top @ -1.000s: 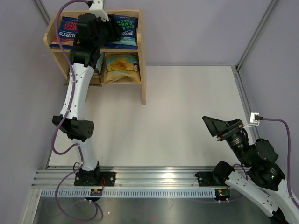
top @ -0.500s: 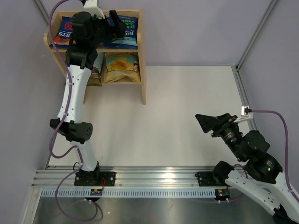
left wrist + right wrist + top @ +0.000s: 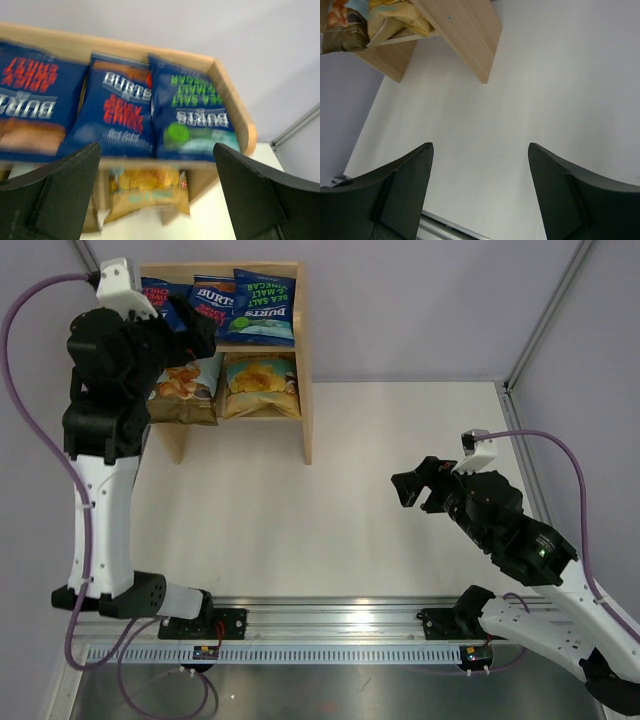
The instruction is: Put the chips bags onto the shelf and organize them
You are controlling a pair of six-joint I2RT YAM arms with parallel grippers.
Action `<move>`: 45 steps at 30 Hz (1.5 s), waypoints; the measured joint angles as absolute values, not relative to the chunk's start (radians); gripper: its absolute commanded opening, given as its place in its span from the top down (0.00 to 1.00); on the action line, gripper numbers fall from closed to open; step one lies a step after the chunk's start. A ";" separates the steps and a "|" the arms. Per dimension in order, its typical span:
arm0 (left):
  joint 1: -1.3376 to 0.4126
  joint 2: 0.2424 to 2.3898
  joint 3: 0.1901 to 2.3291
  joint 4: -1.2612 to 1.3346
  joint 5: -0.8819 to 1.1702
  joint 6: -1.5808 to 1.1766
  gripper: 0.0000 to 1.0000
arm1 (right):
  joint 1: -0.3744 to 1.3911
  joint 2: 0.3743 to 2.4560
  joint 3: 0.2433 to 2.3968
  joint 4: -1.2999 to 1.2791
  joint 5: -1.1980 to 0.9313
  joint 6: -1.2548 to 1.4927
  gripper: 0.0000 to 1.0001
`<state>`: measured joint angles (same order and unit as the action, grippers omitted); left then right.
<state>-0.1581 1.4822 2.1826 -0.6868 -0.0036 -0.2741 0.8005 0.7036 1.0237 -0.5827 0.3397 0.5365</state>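
While left pincer [image 3: 156, 150] and right pincer [image 3: 480, 147] gape empty, I'd draw the left straight back, not snagging shelf [image 3: 230, 95] or chips bags [image 3: 120, 112].

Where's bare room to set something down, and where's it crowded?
The white tabletop is bare from the pale pine two-tier shelf to the right end effector. Crowded: three dark-blue crinkly chip bags fill the top tier; two paler bags pack the lower tier.
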 measured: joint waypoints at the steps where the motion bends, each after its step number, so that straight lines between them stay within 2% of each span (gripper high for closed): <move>1: -0.158 1.424 2.126 -0.704 -0.011 -0.274 0.01 | 0.801 0.714 1.034 -0.593 0.355 0.529 0.15; 6: -0.157 1.164 1.839 -0.749 -0.034 -0.274 0.01 | 0.801 0.743 1.095 -0.666 0.453 0.487 0.15; 10: -0.157 0.933 1.530 -0.744 -0.036 -0.276 0.01 | 0.801 0.740 1.130 -0.710 0.524 0.461 0.13; 15: -0.157 0.732 1.290 -0.791 -0.042 -0.267 0.01 | 0.801 0.713 1.159 -0.759 0.588 0.422 0.02; 31: -0.158 0.302 0.829 -0.756 -0.010 -0.201 0.01 | 0.801 0.614 1.137 -0.888 0.649 0.362 0.01; 45: -0.158 0.215 0.689 -0.655 0.006 -0.202 0.01 | 0.801 0.511 0.977 -0.797 0.669 0.298 0.01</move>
